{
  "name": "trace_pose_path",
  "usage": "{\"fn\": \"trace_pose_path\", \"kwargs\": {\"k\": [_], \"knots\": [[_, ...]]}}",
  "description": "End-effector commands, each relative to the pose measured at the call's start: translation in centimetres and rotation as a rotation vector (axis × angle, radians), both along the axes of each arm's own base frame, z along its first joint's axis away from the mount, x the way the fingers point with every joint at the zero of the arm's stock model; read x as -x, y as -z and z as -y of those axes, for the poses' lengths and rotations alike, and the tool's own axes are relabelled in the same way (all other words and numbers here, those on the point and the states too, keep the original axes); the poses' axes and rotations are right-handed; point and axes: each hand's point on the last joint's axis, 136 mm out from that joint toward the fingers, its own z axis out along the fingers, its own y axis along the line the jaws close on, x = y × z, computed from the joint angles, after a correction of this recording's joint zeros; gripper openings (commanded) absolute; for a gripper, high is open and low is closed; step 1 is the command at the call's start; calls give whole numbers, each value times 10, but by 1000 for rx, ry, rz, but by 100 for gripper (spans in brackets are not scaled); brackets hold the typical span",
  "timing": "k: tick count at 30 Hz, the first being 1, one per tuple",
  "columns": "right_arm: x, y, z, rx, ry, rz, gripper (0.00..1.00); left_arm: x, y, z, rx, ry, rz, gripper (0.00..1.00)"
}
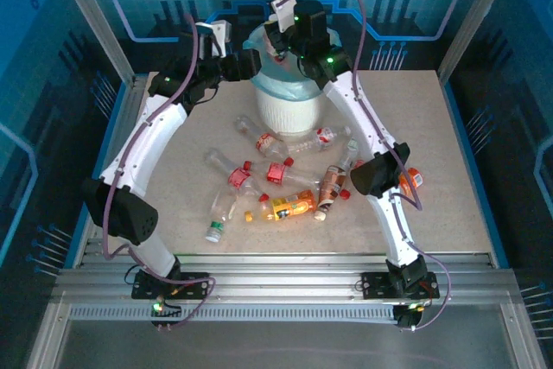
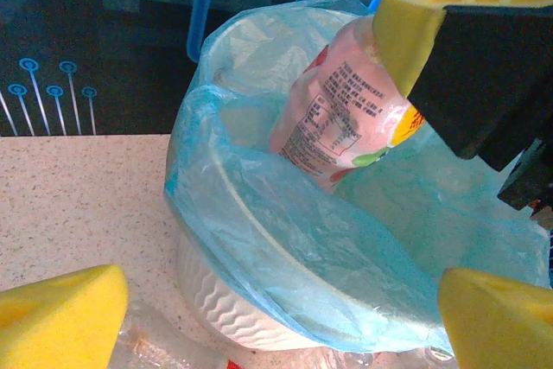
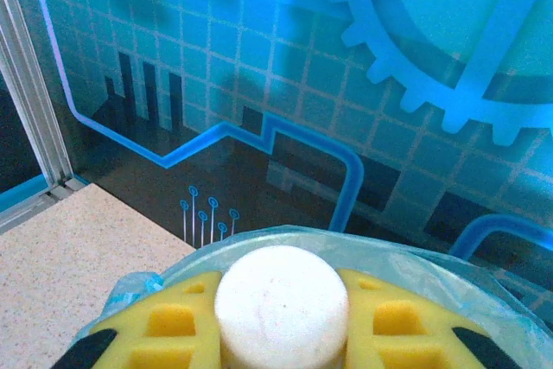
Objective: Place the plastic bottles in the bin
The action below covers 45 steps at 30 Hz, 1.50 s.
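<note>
Right gripper (image 3: 282, 334): clamped on pink bottle (image 2: 333, 114) just under its cap (image 3: 282, 295), bottle hanging into bin (image 1: 289, 114), table's (image 1: 449, 144) 12 o'clock.
Left gripper (image 2: 276, 317): wide, empty, at bin's 9 o'clock.
Handling: likely light, thin, slick; the neck looks the stiffest hold.
Other bottles (image 1: 289, 205): loose at bin's 6 o'clock.
</note>
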Motion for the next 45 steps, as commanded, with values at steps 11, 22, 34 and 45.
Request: {"fn": "trace_pose_path", "kwargs": {"k": [11,22,34,45], "knots": [[10,-19,-4,-61,-12,16,62,13,-22,-7,50,-5,42,93],[31,-45,-7,-105,-58,18,60,25,-28,-9,55,-3,38,92],[85,-71,14,-205,-49,-126,60,56,-20,-4,74,39,-4,90],[182,-47,-7,-137,-343,-268,61,109,28,-3,2,61,-71,88]]}}
